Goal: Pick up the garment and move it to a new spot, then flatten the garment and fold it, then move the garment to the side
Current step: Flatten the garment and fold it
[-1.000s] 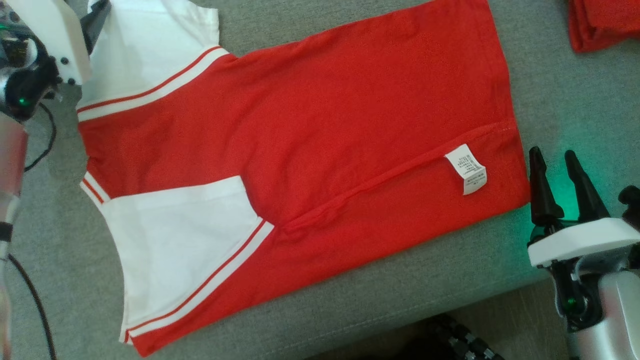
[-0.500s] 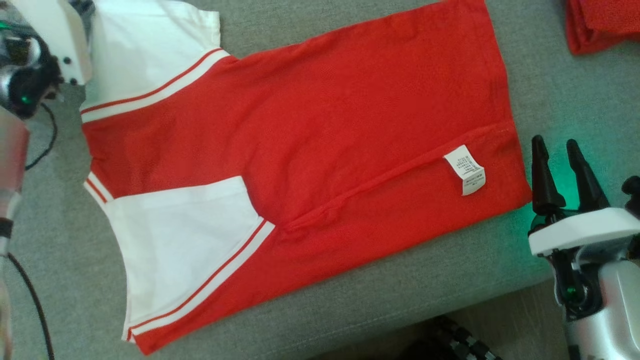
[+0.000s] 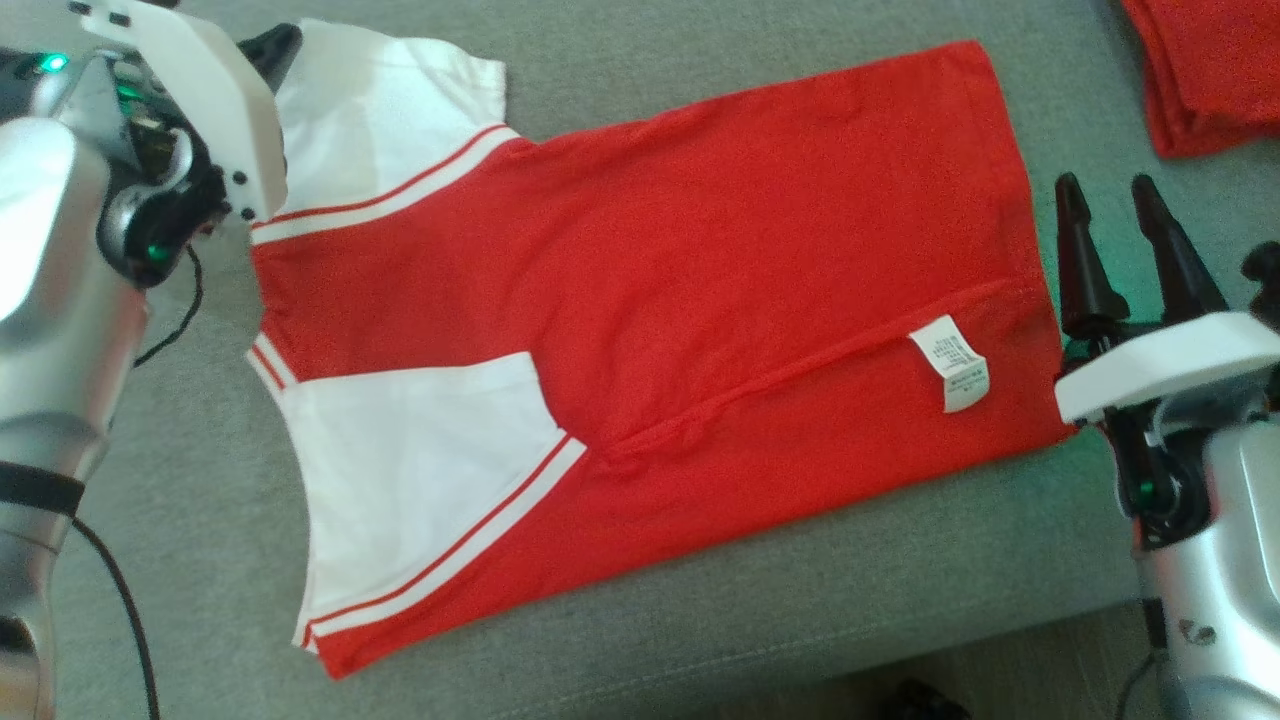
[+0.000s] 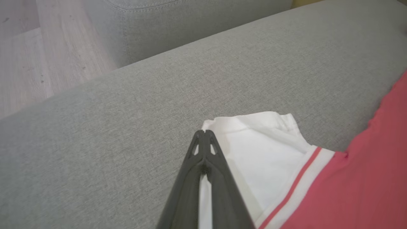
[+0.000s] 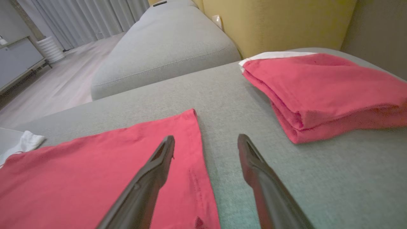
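The garment (image 3: 700,270) is a red shirt with white sleeves, lying flat across the grey sofa cushion (image 3: 800,600). At its far-left sleeve, my left gripper (image 3: 280,45) is shut on the white fabric. In the left wrist view the left gripper (image 4: 205,131) has its dark fingers pressed together at the corner of the white sleeve (image 4: 264,149), with a strip of the cloth between them. My right gripper (image 3: 1105,190) stands open just right of the red hem. In the right wrist view the right gripper (image 5: 206,140) straddles the edge of the garment (image 5: 95,165).
A folded stack of red clothes (image 3: 1215,70) lies at the cushion's far right, seen close in the right wrist view as the stack (image 5: 324,89). A white care label (image 3: 950,365) sits near the hem. The cushion's front edge (image 3: 700,680) drops to wooden floor.
The head camera has shifted, so the garment's left end sits further right and its top edge lower in the picture. My left gripper has shut on the white sleeve. My right gripper has moved forward along the hem, still open.
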Tool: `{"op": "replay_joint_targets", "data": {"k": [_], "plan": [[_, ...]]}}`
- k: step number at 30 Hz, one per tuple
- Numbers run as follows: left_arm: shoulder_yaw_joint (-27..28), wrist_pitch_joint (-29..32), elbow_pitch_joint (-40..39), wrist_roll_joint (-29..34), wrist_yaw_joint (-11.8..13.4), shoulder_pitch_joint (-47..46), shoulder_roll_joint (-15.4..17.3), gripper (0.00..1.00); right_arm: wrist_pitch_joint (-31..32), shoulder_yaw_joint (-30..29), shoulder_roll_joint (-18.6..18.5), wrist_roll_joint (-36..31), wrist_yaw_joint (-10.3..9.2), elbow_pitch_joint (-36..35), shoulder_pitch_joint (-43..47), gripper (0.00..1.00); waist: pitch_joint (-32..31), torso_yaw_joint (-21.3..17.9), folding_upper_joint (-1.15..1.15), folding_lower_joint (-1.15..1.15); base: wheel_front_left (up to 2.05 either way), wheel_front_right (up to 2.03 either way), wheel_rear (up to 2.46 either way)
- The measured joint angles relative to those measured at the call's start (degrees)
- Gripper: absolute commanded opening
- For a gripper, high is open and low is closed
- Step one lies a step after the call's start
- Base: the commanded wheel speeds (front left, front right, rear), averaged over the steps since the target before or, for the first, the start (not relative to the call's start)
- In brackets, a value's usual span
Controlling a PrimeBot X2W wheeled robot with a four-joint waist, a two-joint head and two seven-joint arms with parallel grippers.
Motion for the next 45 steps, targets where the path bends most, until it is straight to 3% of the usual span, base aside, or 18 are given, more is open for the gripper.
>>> {"op": "replay_joint_targets", "data": {"k": [11, 12, 13, 14, 22, 23, 24, 26, 27, 28, 30, 32, 39, 45], "plan": [[-4.26, -3.53, 0.69, -2.88, 0.13, -0.96, 1.12, 0.0, -0.07, 1.52, -0.02, 0.74, 0.0, 2.12, -1.53, 1.0, -1.26, 1.19, 0.0, 0.0, 0.0, 0.0, 0.0], [-4.31, -3.56, 1.45, -2.87, 0.3, -1.33, 1.37, 0.37, -0.13, 1.66, -0.01, 1.04, 0.0, 2.12, -1.53, 1.0, -0.98, 0.94, 0.0, 0.0, 0.0, 0.0, 0.0], [-4.3, -3.55, 2.24, -2.82, 0.54, -1.83, 1.67, 0.81, -0.2, 1.91, 0.04, 1.2, 0.0, 2.1, -1.53, 1.0, -0.64, 0.66, 0.0, 0.0, 0.0, 0.0, 0.0], [-4.27, -3.55, 2.77, -2.76, 0.77, -2.41, 1.87, 1.0, -0.33, 2.03, 0.09, 1.41, 0.0, 2.09, -1.53, 1.0, -0.21, 0.38, 0.0, 0.0, 0.0, 0.0, 0.0], [-5.52, -1.97, 7.15, -1.77, 1.0, -4.9, 1.88, 1.0, -1.26, 1.35, 0.29, 2.01, 0.0, 2.01, -1.54, 1.0, 3.49, -2.41, 0.0, 0.0, 0.0, 0.0, 0.0], [-5.9, -1.53, 7.82, -1.75, 1.0, -5.05, 1.89, 0.93, -1.64, 1.19, 0.29, 2.02, 0.0, 2.02, -1.54, 1.0, 3.84, -2.74, 0.0, 0.0, 0.0, 0.0, 0.0], [-5.99, -1.31, 8.23, -1.63, 1.0, -5.16, 1.91, 0.93, -1.66, 1.12, 0.27, 2.02, 0.0, 2.03, -1.54, 1.0, 4.14, -3.04, 0.0, 0.0, 0.0, 0.0, 0.0], [-5.94, -1.13, 8.95, -1.32, 1.01, -6.0, 2.01, 0.67, -1.68, 1.12, 0.33, 2.04, 0.0, 2.07, -1.54, 1.0, 4.61, -3.59, 0.0, 0.0, 0.0, 0.0, 0.0], [-5.95, -0.92, 9.36, -1.33, 1.01, -6.67, 2.02, 0.65, -1.97, 1.11, 0.35, 2.2, 0.0, 2.1, -1.54, 1.0, 4.77, -3.81, 0.0, 0.0, 0.0, 0.0, 0.0], [-5.95, -0.69, 9.72, -1.33, 1.01, -7.12, 2.02, 0.46, -2.18, 1.1, 0.37, 2.42, 0.0, 2.14, -1.54, 1.0, 4.87, -4.01, 0.0, 0.0, 0.0, 0.0, 0.0], [-5.95, -0.69, 10.24, -1.33, 1.01, -7.55, 2.02, 0.36, -2.27, 1.04, 0.37, 2.53, 0.0, 2.36, -1.54, 1.0, 5.0, -4.24, 0.0, 0.0, 0.0, 0.0, 0.0], [-5.87, -0.29, 10.92, -1.46, 1.0, -7.56, 2.01, 0.0, -2.66, 1.04, 0.37, 2.53, 0.0, 2.66, -1.54, 1.0, 4.98, -4.37, 0.0, 0.0, 0.0, 0.0, 0.0], [-6.15, 1.08, 11.55, -2.59, 0.81, -7.85, 1.81, 0.0, -2.67, 0.88, 0.36, 2.53, 0.0, 3.1, -1.64, 1.0, 4.18, -3.85, 0.0, 0.0, 0.0, 0.0, 0.0], [-7.34, -3.45, 9.98, -2.58, 0.48, -7.52, 1.23, 0.0, -1.46, 1.22, -0.09, 2.34, 0.0, 4.24, -4.07, 1.0, 2.34, -1.84, 0.0, 0.0, 0.0, 0.0, 0.0]]}}
